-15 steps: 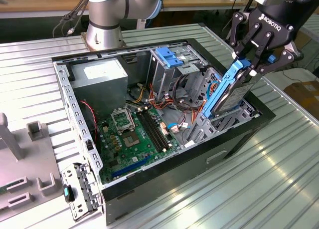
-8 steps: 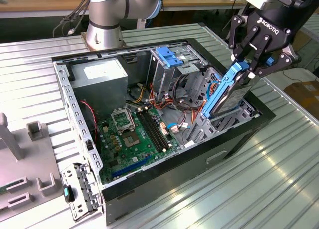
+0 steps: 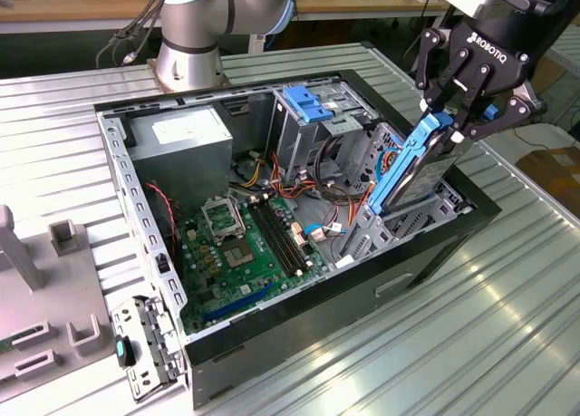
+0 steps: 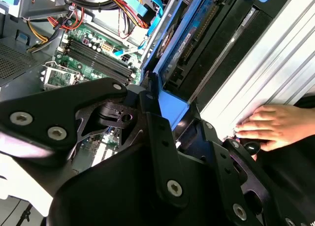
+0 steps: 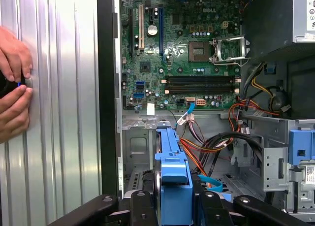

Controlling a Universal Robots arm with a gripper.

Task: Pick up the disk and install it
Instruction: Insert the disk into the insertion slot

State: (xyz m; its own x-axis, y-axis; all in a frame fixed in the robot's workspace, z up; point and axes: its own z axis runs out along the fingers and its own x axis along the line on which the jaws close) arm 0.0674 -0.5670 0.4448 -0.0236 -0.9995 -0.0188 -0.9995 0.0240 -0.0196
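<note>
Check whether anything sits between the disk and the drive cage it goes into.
Nothing visible blocks it. The gripper is shut on the disk, which is tilted with its lower end at the drive cage. In the first wrist view, orange and black cables run close beside it, not across its path.

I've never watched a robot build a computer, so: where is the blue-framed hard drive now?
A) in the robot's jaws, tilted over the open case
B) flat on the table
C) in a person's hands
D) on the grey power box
A: the jaws are shut on the upper end of the disk, which tilts over the open computer case.
</note>
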